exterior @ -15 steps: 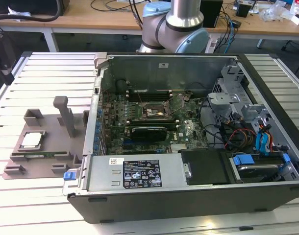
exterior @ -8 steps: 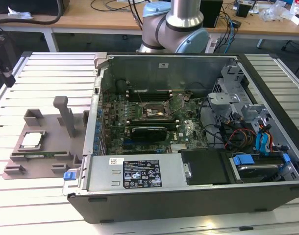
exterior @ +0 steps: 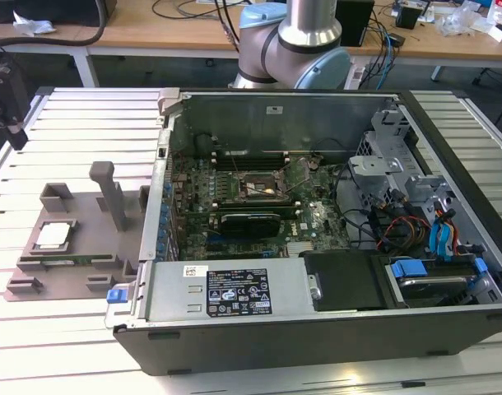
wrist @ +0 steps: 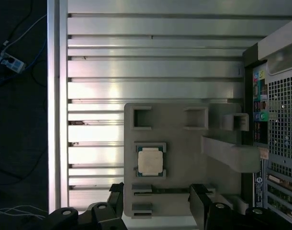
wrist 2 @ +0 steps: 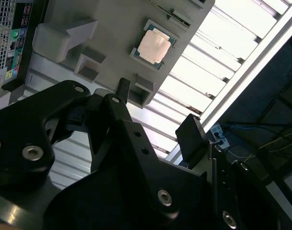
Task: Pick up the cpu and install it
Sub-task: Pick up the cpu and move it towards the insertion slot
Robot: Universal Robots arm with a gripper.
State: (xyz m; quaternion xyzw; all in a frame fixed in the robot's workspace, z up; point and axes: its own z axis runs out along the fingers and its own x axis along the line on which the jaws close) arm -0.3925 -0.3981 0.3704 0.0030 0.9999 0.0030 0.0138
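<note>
– Gripper [wrist: 156, 197] is hovering above the grey fixture plate [wrist: 184, 158] with its black fingers [wrist: 199, 201] spread wide and gripping nothing, right? That's how I'm reading both wrist views.
– Yep, same here, nothing's sitting between them.
– And the cpu [wrist: 151, 160]?
– It's lying flat in its square pocket on that plate, metal top facing up, with the fingers hanging clear of it. In the exterior view the plate is resting on the slatted aluminium table [exterior: 95, 123], just beside the open computer case [exterior: 317, 329], on the exterior view's left of it.
– What about the socket [exterior: 259, 188]?
– It's sitting on the motherboard inside the case, well apart from the cpu, with a long black card [exterior: 251, 222] lying just beside it.
</note>
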